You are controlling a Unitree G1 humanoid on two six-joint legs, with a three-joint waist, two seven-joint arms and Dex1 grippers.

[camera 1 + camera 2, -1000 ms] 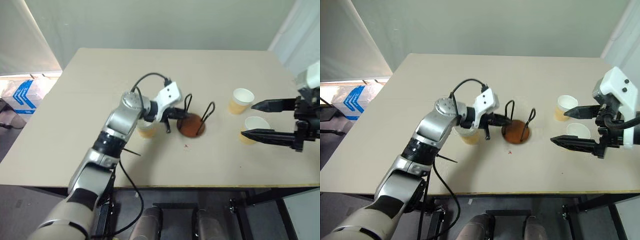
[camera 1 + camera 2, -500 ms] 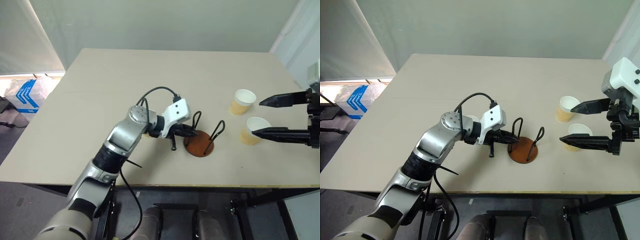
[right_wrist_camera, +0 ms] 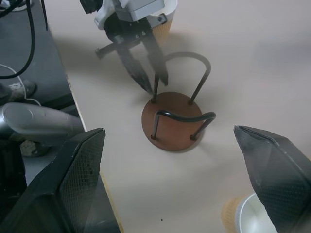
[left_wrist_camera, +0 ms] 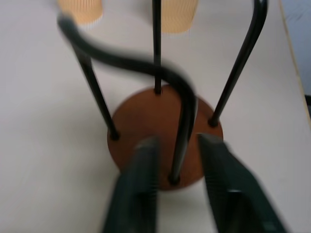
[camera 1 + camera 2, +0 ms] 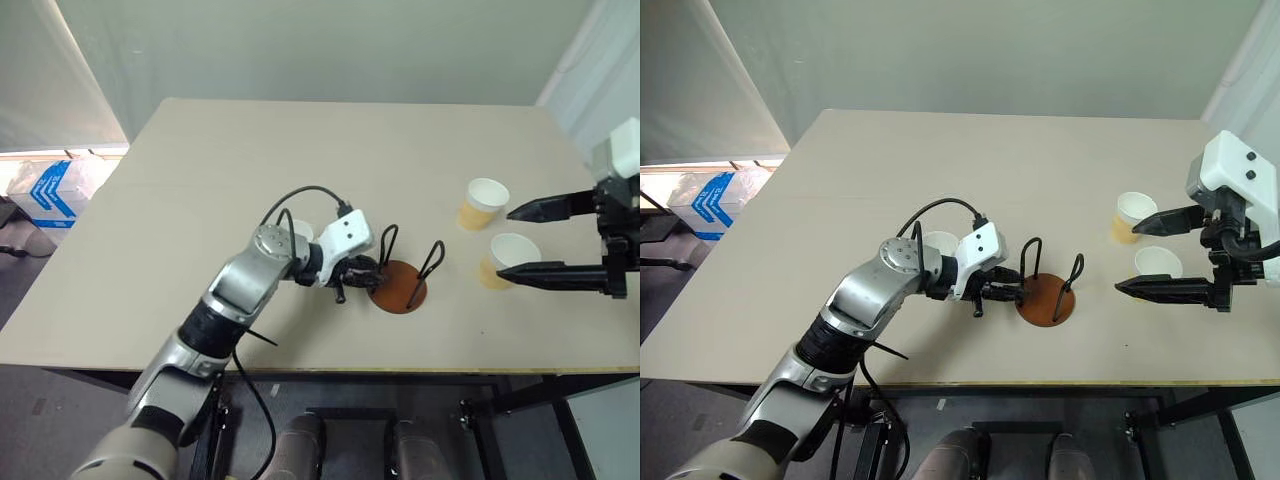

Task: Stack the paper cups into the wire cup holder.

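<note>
My left gripper (image 4: pixel 176 160) sits at the wire cup holder (image 5: pixel 398 285), fingers slightly parted either side of one wire leg, not clamping it. One paper cup (image 5: pixel 939 243) stands just behind that wrist. My right gripper (image 5: pixel 517 240) hangs wide open and empty, two more cups (image 5: pixel 484 203) near its fingertips on the worktop (image 5: pixel 300 150).

Beige table (image 5: pixel 200 200) carries the holder (image 5: pixel 399 285) near its front edge, two cups (image 5: pixel 483 203) (image 5: pixel 506 258) to its right, one cup (image 5: pixel 938 246) to its left.
</note>
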